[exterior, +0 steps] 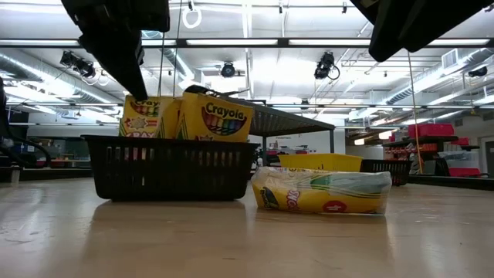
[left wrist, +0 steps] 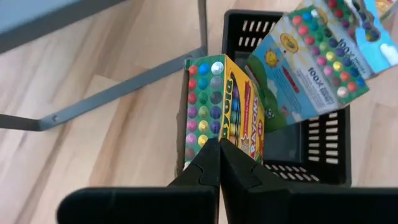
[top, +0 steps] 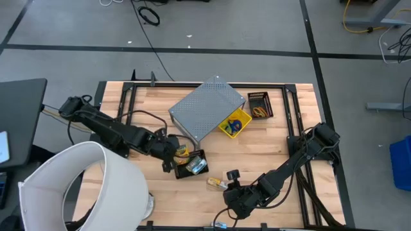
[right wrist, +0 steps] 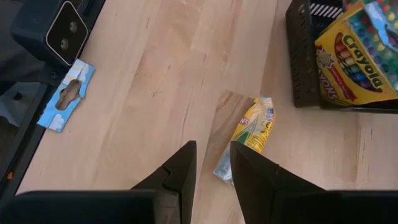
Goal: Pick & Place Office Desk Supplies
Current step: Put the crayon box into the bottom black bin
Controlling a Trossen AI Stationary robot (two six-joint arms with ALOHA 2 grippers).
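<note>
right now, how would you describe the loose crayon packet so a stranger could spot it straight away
Start at the small black slotted plastic basket near the front middle of the wooden table. Just to its right, on bare wood, lies the yellow plastic-wrapped crayon packet. Unlike the upright yellow-and-green cardboard crayon boxes in the basket, it lies flat outside, alone.

My dark left gripper [left wrist: 217, 163] is showing against a yellow crayon box [left wrist: 224, 112] dotted with multicoloured circles. The basket [left wrist: 323, 149] is appearing black, the packet [right wrist: 249, 134] yellow and white.

Wooden table [top: 160, 199] carries black basket [top: 191, 165], packet [top: 217, 183], grey organizer [top: 207, 108].
</note>
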